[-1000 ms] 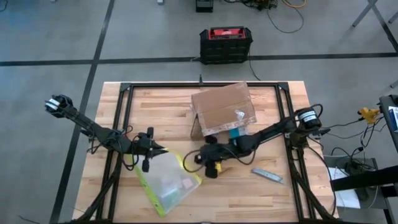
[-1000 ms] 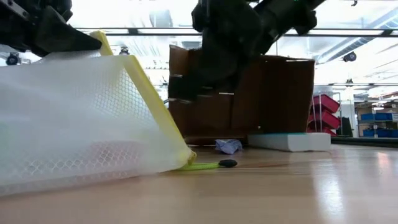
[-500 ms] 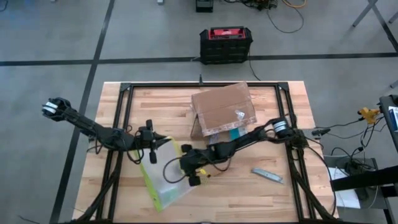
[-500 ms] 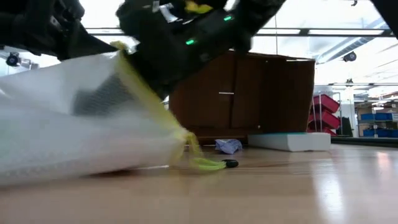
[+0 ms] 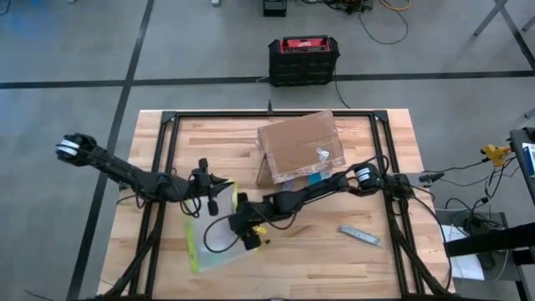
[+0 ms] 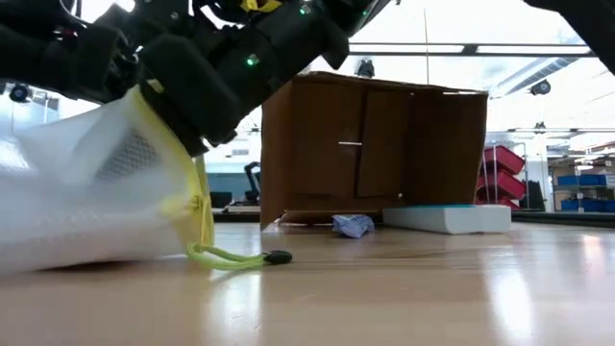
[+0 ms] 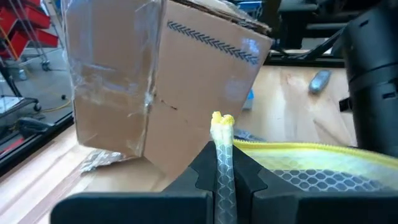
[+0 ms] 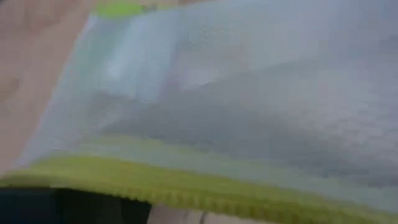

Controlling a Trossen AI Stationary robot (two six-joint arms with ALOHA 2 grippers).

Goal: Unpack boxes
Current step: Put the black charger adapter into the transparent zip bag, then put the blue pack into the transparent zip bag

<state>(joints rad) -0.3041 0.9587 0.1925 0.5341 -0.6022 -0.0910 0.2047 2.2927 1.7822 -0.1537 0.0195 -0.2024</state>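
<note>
**Right arm reaches into the pouch; carton left standing behind**

We noted the right gripper (image 5: 243,227) low and left of centre in the overhead frame, pushed in at the mouth of the clear plastic pouch (image 5: 214,241). We could not make out from any view whether its fingers stood apart or together; its own camera gave only the pouch's mesh wall and yellow-green edge (image 8: 186,186) right against the lens. A second before, that gripper had hung nearer the middle of the frame, just below the carton, so the arm had swung left and down to the pouch.

The left gripper (image 5: 206,191) sat just above the pouch in the overhead frame, fingers together and clamped on the pouch's yellow edge, which we saw pinched between the two dark fingers (image 7: 202,174) in the wrist picture. The pouch had shifted under this hold, its mouth now turned toward the right arm.

The brown cardboard carton (image 5: 299,148) stood in the upper middle of the overhead frame, well apart from both grippers, flap raised, tape strips showing. A flat teal-topped item (image 6: 447,217) and a crumpled scrap (image 6: 353,225) lay at its foot in the table-level view. A small grey tool (image 5: 359,237) lay lower right.

We judged that the right gripper had come empty to the pouch's zipped edge, with unpacking part done.
</note>
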